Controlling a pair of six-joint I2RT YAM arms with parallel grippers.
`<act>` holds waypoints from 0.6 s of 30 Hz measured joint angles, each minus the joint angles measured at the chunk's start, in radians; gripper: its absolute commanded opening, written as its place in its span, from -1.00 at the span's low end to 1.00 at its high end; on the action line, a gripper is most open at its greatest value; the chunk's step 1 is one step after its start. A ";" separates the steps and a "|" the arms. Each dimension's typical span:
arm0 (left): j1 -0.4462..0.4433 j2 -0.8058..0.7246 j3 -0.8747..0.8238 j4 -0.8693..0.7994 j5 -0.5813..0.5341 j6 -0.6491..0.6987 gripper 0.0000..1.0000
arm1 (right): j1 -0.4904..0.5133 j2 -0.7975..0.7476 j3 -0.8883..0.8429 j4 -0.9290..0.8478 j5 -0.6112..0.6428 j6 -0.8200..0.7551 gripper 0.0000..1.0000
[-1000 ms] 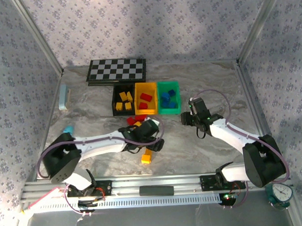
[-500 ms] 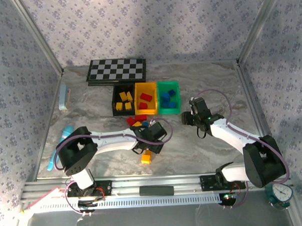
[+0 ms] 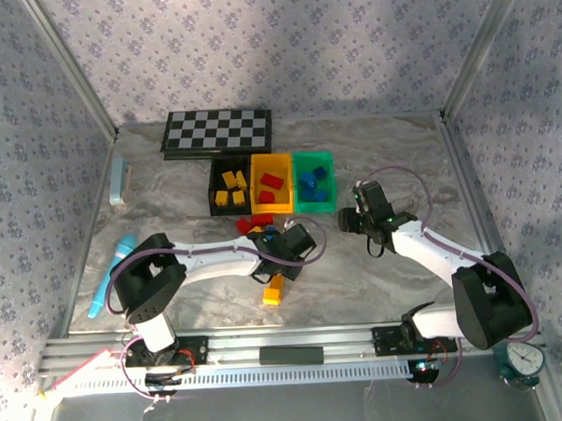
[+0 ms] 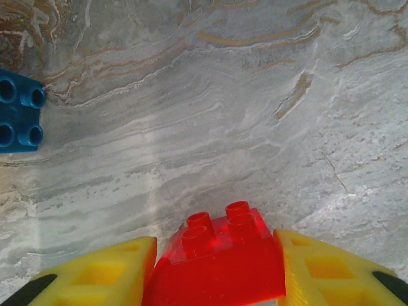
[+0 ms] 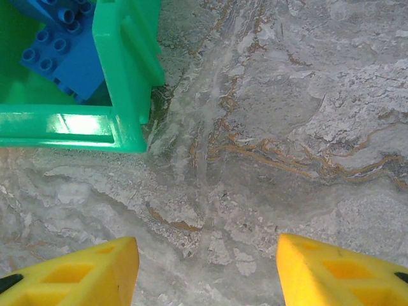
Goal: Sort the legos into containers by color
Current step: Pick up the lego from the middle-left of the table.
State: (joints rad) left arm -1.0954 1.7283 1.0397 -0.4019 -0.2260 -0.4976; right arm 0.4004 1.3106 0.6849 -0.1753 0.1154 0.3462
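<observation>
Left arm: the left gripper (image 3: 285, 248) is clamped on a red brick (image 4: 220, 252); the brick fills the gap between the two yellow fingers (image 4: 95, 277), studs up, with both fingers pressed against its sides
Held brick: cannot tell whether it rests on the table (image 3: 387, 280) or hangs just above it
Left arm's place: stretched out low over the marble, its gripper in front of the yellow bin (image 3: 273, 211) and near the loose pieces
Right arm: the right gripper (image 5: 207, 268) has its fingers spread apart, with nothing between them and bare marble below
Right arm's place: just beside the near right corner of the green bin (image 5: 127, 76), not touching it
Bins: three in a row, side by side; black bin (image 3: 230, 212) on the left, yellow in the middle, green on the right, all just in front of the checkerboard (image 3: 217, 131)
Black bin holds: yellow-orange bricks (image 3: 229, 187)
Yellow bin holds: red bricks (image 3: 269, 186)
Green bin holds: blue bricks (image 5: 60, 48)
Loose, blue: one blue brick (image 4: 19, 118) lies flat on the table, studs up, beyond the held one and to its left in the left wrist view, apart from it
Loose, red: a small cluster (image 3: 252, 222) on the table just in front of the black and yellow bins
Loose, orange: an orange brick (image 3: 273, 291) lies nearer the arm bases, apart from the others
</observation>
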 measured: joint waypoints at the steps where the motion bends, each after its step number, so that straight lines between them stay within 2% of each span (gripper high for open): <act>1: 0.000 0.000 0.001 -0.002 -0.003 0.000 -0.21 | 0.000 0.000 0.000 0.000 0.000 0.000 0.21; 10: 0.027 0.000 0.106 -0.053 -0.047 0.024 -0.21 | -0.003 0.000 0.000 0.000 0.000 0.000 0.21; 18: 0.158 0.026 0.320 -0.074 -0.059 0.078 -0.16 | -0.006 -0.004 0.000 0.000 0.000 0.000 0.22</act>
State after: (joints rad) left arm -0.9379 1.7538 1.3598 -0.4755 -0.2848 -0.4194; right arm 0.3939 1.3067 0.6849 -0.1753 0.1154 0.3462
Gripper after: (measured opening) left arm 0.422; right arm 0.606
